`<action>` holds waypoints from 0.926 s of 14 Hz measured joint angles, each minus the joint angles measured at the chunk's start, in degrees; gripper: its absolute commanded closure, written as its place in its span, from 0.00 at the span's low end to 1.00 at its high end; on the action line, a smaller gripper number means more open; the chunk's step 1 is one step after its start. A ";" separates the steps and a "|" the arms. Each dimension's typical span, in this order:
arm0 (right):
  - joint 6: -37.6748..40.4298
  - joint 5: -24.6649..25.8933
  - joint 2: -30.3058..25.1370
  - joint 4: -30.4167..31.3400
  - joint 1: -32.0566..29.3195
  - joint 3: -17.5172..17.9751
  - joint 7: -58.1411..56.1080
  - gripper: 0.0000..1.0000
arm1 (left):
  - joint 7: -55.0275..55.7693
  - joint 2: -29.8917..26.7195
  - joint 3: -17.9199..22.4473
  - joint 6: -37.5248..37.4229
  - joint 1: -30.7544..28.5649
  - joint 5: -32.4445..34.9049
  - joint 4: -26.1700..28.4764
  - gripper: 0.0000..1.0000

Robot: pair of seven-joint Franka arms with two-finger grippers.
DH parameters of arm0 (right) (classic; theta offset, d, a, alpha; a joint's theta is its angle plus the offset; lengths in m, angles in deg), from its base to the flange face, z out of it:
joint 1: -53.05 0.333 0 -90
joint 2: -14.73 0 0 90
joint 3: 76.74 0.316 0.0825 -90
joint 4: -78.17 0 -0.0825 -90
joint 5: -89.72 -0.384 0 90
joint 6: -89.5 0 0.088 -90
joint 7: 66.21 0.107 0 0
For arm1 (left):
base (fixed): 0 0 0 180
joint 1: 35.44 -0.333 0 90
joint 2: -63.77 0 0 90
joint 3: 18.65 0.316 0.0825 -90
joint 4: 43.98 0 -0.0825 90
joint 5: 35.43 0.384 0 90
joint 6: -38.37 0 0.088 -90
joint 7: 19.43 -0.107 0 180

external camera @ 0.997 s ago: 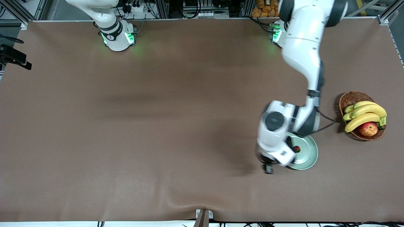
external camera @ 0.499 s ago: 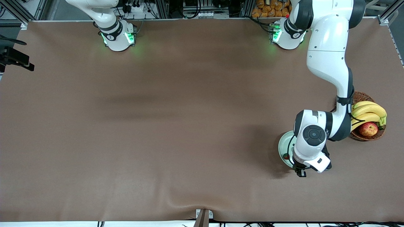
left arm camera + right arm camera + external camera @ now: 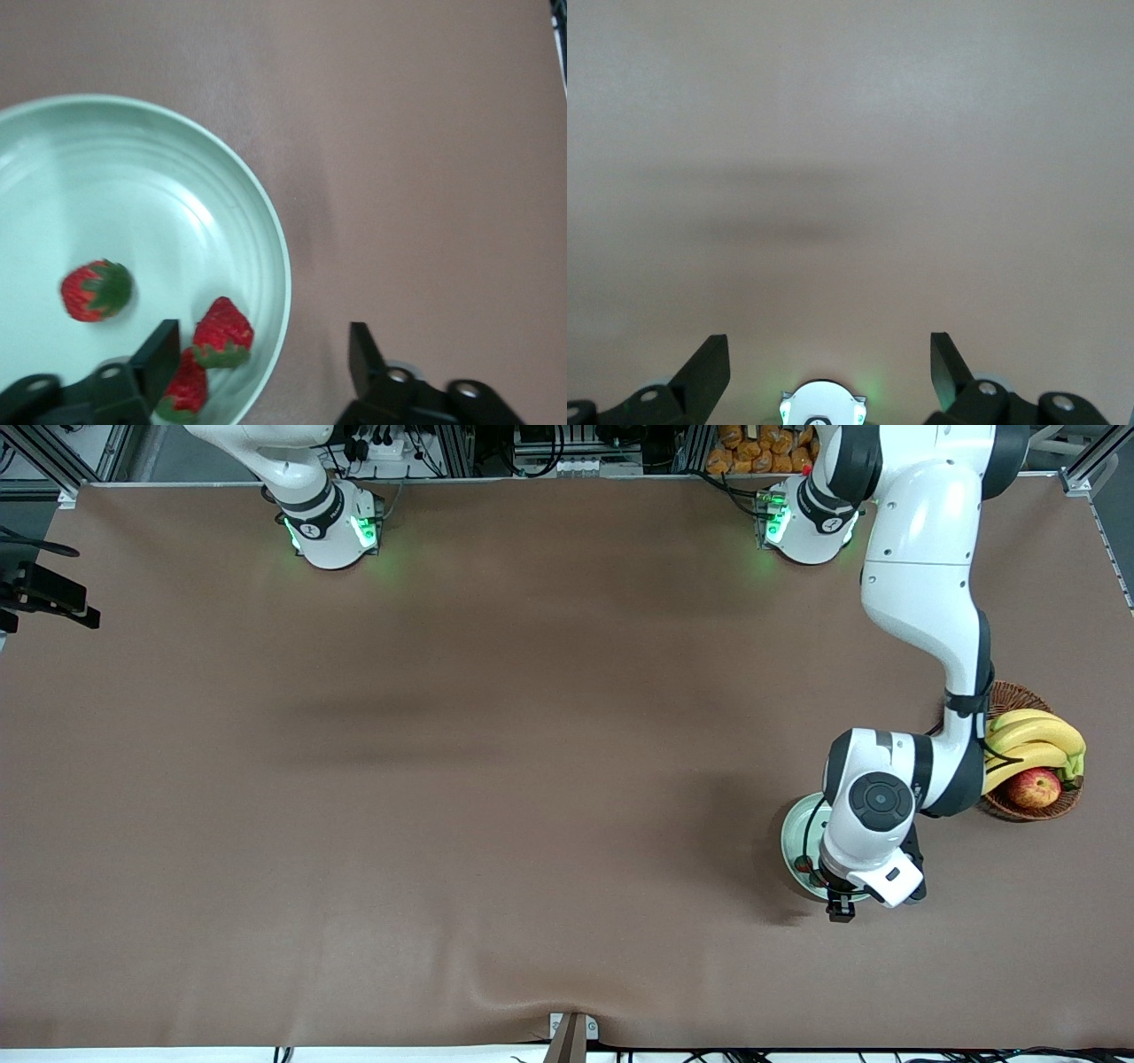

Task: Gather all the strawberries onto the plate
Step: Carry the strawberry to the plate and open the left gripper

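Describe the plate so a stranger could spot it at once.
Start at the wicker basket of bananas at the left arm's end of the table. Beside it, nearer the front camera and partly under the open left gripper, lies the plate. It is round, pale mint green and holds three strawberries.

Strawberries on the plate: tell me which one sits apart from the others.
The strawberry lying alone toward the middle of the plate; the other two touch each other by the rim.

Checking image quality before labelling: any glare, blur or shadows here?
Left wrist view: glossy plate shows a soft highlight, one strawberry slightly blurred. Front view: the left arm casts a dark shadow on the table beside the plate. Right wrist view: only a faint shadow band on the cloth.
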 measured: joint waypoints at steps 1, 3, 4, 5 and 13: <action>0.33 0.04 0.00 0.00 0.00 0.00 -0.47 0.00 | -3.32 -1.05 0.02 -1.74 -0.03 0.00 0.01 0.00; 1.01 0.09 0.00 -0.02 0.00 0.01 -0.79 0.00 | -11.19 -3.69 0.05 -5.27 -0.14 0.00 0.08 0.00; 1.14 0.09 -0.01 -0.03 0.05 0.05 -0.90 0.00 | -15.16 -5.09 0.07 -6.52 -0.21 0.00 0.12 0.00; 1.19 0.10 -0.01 -0.04 0.21 0.13 -1.00 0.00 | -19.38 -6.59 0.10 -7.87 -0.40 0.00 0.16 0.00; 1.22 1.28 -0.01 -0.11 1.15 0.11 -1.01 0.00 | -48.76 -20.41 -0.35 -22.96 -3.34 -1.37 3.09 0.00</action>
